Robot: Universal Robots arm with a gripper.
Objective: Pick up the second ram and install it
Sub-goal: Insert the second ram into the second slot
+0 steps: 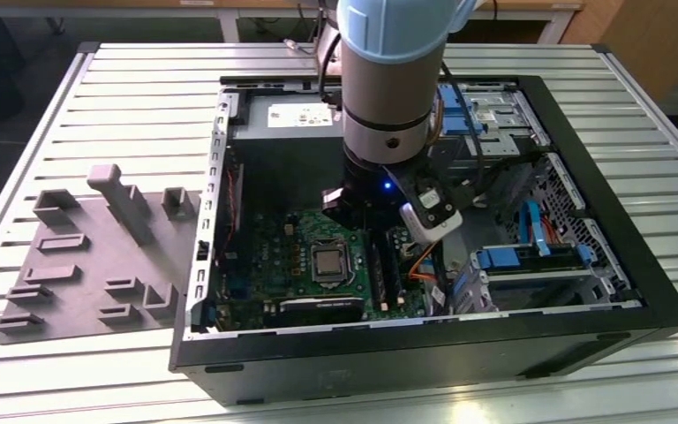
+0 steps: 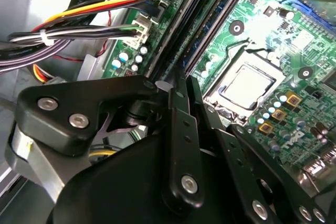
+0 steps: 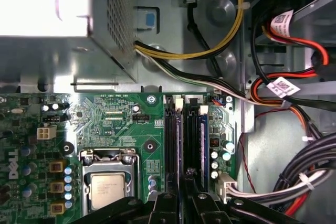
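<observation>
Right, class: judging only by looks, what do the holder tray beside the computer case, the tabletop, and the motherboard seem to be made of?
Holder tray: probably plastic, matte uniform grey with moulded blocky ribs.
Tabletop: likely aluminium, pale silvery ribbed slats catching the light.
Motherboard: looks like green lacquered circuit board, glossy, with fine traces and soldered parts; it carries a shiny metal processor lid.
</observation>
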